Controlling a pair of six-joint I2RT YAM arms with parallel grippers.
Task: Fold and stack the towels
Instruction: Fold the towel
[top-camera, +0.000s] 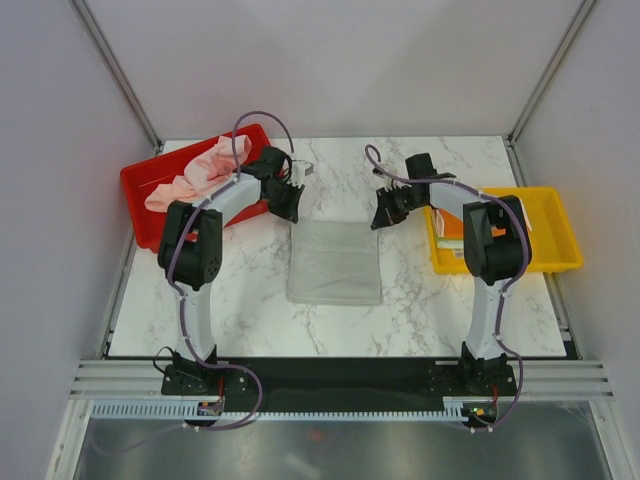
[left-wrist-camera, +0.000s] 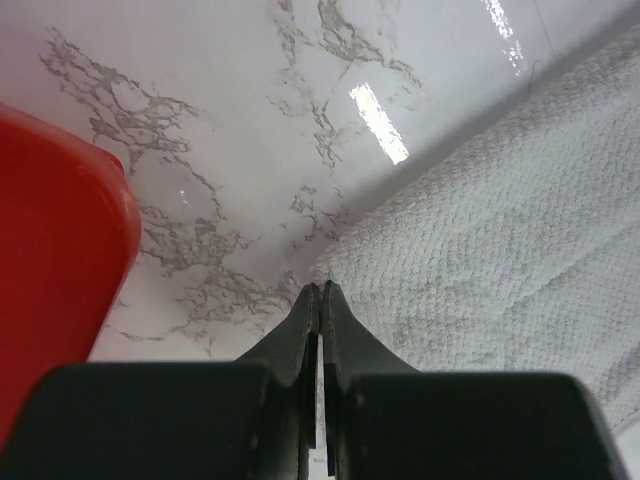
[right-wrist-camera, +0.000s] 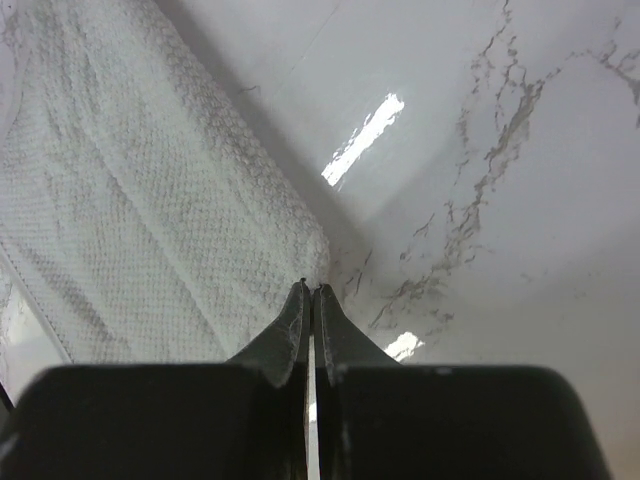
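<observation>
My left pincer (left-wrist-camera: 318, 289) is closed tight at the grey towel's (top-camera: 335, 262) far left corner, and my right pincer (right-wrist-camera: 310, 288) is closed at its far right corner. I cannot tell whether either pinches cloth. The towel lies flat on the table (top-camera: 430, 310). Pink towels (top-camera: 205, 168) are heaped in the red tray (top-camera: 138, 205).

The marble table (top-camera: 250, 310) carries 1 flat grey-white towel (top-camera: 335, 262), 1 red tray (top-camera: 140, 225) and 1 yellow tray (top-camera: 552, 235).

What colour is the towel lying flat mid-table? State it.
Grey-white towel; clearest in left wrist view.
</observation>
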